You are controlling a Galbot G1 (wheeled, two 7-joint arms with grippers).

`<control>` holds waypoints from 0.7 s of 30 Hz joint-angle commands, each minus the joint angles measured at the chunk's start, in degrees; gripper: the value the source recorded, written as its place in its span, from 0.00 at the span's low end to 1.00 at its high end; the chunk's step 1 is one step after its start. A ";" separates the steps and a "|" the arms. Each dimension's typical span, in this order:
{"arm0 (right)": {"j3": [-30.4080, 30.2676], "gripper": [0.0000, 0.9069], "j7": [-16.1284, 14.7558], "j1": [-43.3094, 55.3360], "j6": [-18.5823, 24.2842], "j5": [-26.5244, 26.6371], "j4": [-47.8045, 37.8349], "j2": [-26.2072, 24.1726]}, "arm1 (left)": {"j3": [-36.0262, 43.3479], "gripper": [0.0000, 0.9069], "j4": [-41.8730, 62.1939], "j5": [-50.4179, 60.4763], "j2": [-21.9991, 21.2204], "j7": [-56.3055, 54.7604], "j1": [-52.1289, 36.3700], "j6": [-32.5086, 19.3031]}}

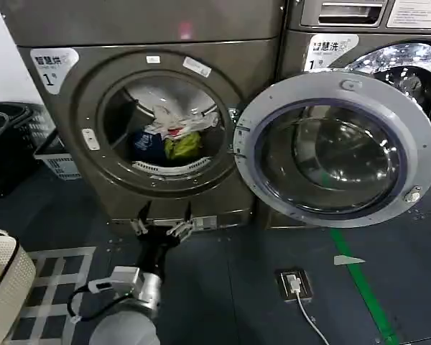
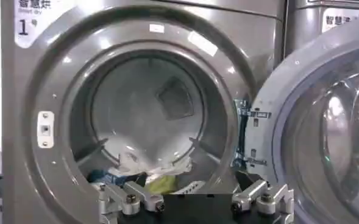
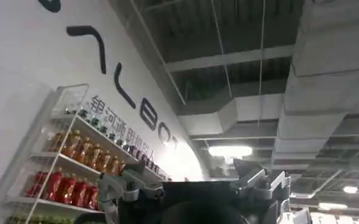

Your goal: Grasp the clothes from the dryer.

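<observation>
Left gripper (image 1: 161, 218) open before dryer (image 1: 79, 100)

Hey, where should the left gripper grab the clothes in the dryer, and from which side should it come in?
Probably the raised white fabric atop the clothes, which sticks up crumpled above the green and blue pieces. Come straight in from the front through the dryer porthole, since its door stands swung open to the right. The left gripper hangs open below the opening, so it would need to rise first.
</observation>
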 commanded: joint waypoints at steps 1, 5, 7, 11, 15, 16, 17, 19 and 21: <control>0.00 1.00 -0.01 0.01 0.03 0.00 0.02 0.01 | 0.06 1.00 0.18 0.12 -0.06 0.05 -0.21 -0.07; 0.01 1.00 -0.11 -0.02 0.08 0.12 0.12 0.24 | 0.09 1.00 0.33 0.07 -0.15 0.07 -0.47 -0.09; -0.09 1.00 -0.15 0.03 0.25 0.27 0.10 0.27 | 0.10 1.00 0.46 0.09 -0.24 0.07 -0.53 -0.08; -0.23 1.00 -2.00 -0.20 2.07 0.15 0.10 0.32 | -0.42 1.00 0.52 0.05 -0.22 0.04 -0.71 -0.18; -0.22 1.00 -2.54 -0.28 2.02 -0.08 0.48 0.32 | -0.65 1.00 0.56 0.53 -0.28 -0.34 -0.66 -0.41; -0.18 1.00 -2.15 -0.24 2.00 0.01 0.47 0.28 | -0.64 1.00 0.66 1.55 -0.36 -0.55 -0.55 -0.80; -0.12 1.00 -2.00 -0.22 2.01 0.14 0.48 0.25 | -0.66 1.00 0.70 1.77 -0.44 -0.89 -0.51 -0.90; -0.11 1.00 -1.96 -0.19 2.11 0.36 0.62 0.30 | -0.83 1.00 0.63 1.45 -0.36 -1.56 -0.30 -0.96; -0.11 1.00 -1.90 -0.18 2.14 0.57 0.74 0.34 | -1.30 1.00 0.45 1.57 -0.18 -1.87 -0.12 -1.19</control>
